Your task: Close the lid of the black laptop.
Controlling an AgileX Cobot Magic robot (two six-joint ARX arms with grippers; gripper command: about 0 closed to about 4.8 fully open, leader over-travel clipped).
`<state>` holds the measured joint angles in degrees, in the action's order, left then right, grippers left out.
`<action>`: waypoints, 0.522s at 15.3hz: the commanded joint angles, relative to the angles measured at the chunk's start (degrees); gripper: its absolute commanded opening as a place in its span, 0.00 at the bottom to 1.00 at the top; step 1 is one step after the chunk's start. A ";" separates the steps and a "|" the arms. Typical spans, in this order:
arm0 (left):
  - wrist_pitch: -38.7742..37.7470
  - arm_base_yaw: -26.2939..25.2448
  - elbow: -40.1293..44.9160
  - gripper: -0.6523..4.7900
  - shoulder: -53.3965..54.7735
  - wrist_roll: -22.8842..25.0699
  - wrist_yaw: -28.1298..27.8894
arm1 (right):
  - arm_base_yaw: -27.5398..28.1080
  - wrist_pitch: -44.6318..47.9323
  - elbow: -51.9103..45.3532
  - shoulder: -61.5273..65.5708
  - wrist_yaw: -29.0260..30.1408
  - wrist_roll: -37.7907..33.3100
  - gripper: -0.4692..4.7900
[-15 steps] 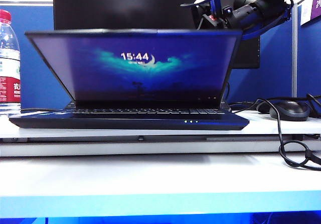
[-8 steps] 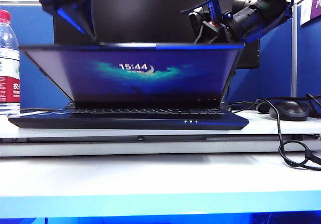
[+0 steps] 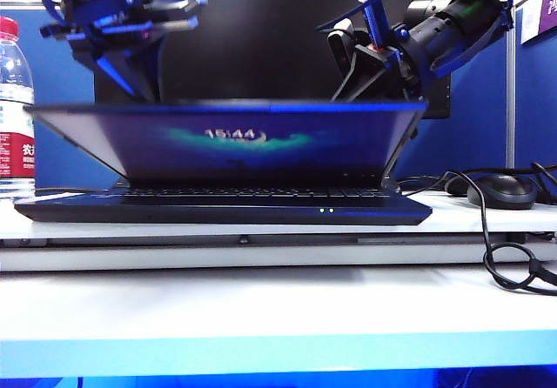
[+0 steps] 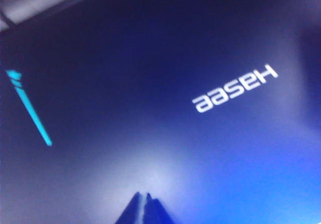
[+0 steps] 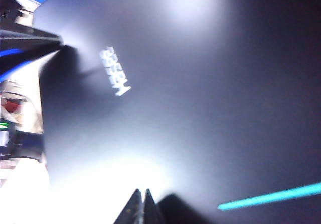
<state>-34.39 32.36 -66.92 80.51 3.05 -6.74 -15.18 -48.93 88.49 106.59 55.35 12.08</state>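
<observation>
I see the black laptop (image 3: pixel 223 207) in the middle of the exterior frame on the white desk (image 3: pixel 278 305), with the lid (image 3: pixel 228 143) leaning far forward over the keyboard, its top edge about one third down the frame. Both my grippers are behind and above this edge: the left gripper (image 3: pixel 139 79) at the upper left, the right gripper (image 3: pixel 365 70) at the upper right. In the wrist views the fingertips of the left gripper (image 4: pixel 145 209) and of the right gripper (image 5: pixel 140 206) are pressed together, holding nothing, and they point at the lid's dark back near the Hasee logo (image 4: pixel 234 88). I cannot tell if they really touch it. To finish well, I would press down evenly with both arms, slowly, so the lid does not twist or slam.
</observation>
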 commanded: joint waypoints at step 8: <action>-6.43 -0.11 0.13 0.11 3.39 0.17 0.15 | -2.82 -8.61 0.09 -0.24 -20.50 1.07 0.09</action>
<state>-40.75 32.25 -66.72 83.99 3.14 -6.59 -17.85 -56.34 88.49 106.63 36.25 13.10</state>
